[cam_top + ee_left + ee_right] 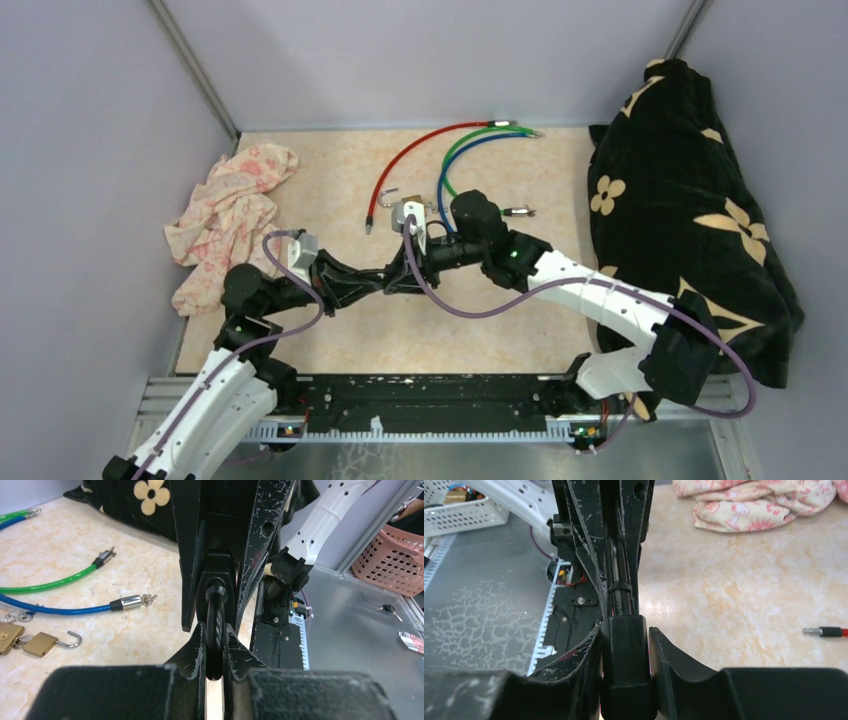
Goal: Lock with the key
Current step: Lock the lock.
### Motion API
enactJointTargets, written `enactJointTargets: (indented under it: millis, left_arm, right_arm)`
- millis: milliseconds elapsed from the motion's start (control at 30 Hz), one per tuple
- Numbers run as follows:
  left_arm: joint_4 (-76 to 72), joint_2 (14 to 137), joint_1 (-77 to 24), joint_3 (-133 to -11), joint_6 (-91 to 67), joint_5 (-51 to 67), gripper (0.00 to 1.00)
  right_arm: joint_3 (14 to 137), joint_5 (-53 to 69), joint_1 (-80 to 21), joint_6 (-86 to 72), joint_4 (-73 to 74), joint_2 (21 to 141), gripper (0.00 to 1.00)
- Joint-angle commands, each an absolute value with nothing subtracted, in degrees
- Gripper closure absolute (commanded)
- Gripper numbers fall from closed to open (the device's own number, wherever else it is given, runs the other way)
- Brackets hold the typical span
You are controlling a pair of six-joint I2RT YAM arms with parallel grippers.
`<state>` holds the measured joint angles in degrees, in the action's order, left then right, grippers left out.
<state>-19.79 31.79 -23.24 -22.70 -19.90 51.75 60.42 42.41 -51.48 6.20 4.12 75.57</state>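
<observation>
Closest in, the left tool [215, 630] is nipped narrow on a slim black loop [215, 607], which I take to be the lock's shackle. Straight ahead of it the loop enters a black lock body [624, 655], which the right tool [626, 630] clamps at a middling width, so the two tools meet nose to nose above the bench [140, 555]. By this showing both grips are made. The locking turn and the release appear left to do, though whether a key is in the lock, and how far it is turned, cannot be read. Off to the left tool's left, apart from both tools, lie a brass padlock [40, 644] with its shackle open and a blue cable [65, 612].
</observation>
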Motion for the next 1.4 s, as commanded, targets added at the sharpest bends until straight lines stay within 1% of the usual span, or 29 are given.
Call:
enactJointTargets:
  millis: [0,67,133,167,200,233,433,533,600,733,900,933,1033,1200,1233,1267,1333,1367]
  left_arm:
    - [-29.09,29.35,-22.28,-23.56,-24.44,50.33,1.0]
    - [-30.54,28.92,-21.73,-23.51,-25.69,50.3,1.0]
    - [-31.73,28.48,-21.28,-23.54,-26.9,50.24,1.0]
    - [-32.18,28.17,-21.04,-23.6,-27.3,50.15,1.0]
    - [-32.58,27.97,-20.82,-23.56,-27.78,50.07,1.0]
    - [-32.99,27.61,-20.52,-23.51,-28.39,49.98,1.0]
    - [-36.13,26.12,-19.15,-22.37,-30.56,49.21,1.0]
    - [-36.85,25.78,-18.89,-21.92,-31.32,48.93,1.0]
    - [-37.0,25.62,-18.82,-21.67,-31.46,48.73,1.0]
    - [-37.32,25.57,-18.7,-21.62,-31.82,48.29,1.0]
    - [-38.05,25.49,-18.42,-21.62,-32.87,48.05,1.0]
    - [-38.06,25.42,-18.37,-21.62,-33.21,47.97,1.0]
    - [-38.51,25.4,-18.22,-21.45,-34.16,47.66,1.0]
    - [-39.21,25.5,-17.96,-21.62,-36.27,47.54,1.0]
    - [-39.39,25.61,-17.93,-21.54,-36.65,47.48,1.0]
    - [-39.54,25.73,-17.93,-21.53,-36.8,47.5,1.0]
    - [-39.48,25.83,-17.93,-21.53,-36.66,47.52,1.0]
    - [-39.4,25.84,-17.91,-21.53,-36.64,47.67,1.0]
  right_arm:
    - [61.18,42.06,-49.11,2.24,-10.23,71.45,0.7]
    - [61.05,43.74,-48.52,1.28,-11.23,71.54,0.58]
    - [60.62,45.54,-47.74,-0.9,-12.83,71.48,0.42]
    - [59.98,45.94,-47.29,-2.38,-14.16,71.34,0.14]
    - [59.13,46.4,-46.67,-3.99,-15.73,71.1,0.03]
    - [58.25,47.1,-46.02,-5.99,-18.01,70.78,0.02]
    - [52.19,51.14,-44.3,-21.87,-39.28,71.57,0.02]
    - [48.08,49.25,-44.55,-32.77,-52.93,73.45,0.02]
    - [46.51,47.57,-45.29,-35.43,-57.52,74.26,0.05]
    - [46.73,44.55,-48.09,-33.84,-56.8,74.88,0.11]
    - [46.16,42.32,-49.0,-34.83,-58.54,76.26,0.23]
    - [46.22,42.18,-49.09,-35.18,-58.94,76.6,0.24]
    - [46.42,42.32,-49.49,-35.92,-59.95,77.97,0.24]
    - [45.98,41.74,-49.56,-36.57,-61.3,79.11,0.21]
    - [46.23,42.32,-49.57,-37.0,-61.86,79.72,0.23]
    - [46.49,42.92,-49.61,-37.39,-62.42,80.11,0.27]
    - [47.45,43.88,-49.73,-37.96,-62.7,80.83,0.45]
    - [47.6,44.06,-49.89,-37.97,-62.69,81.0,0.55]
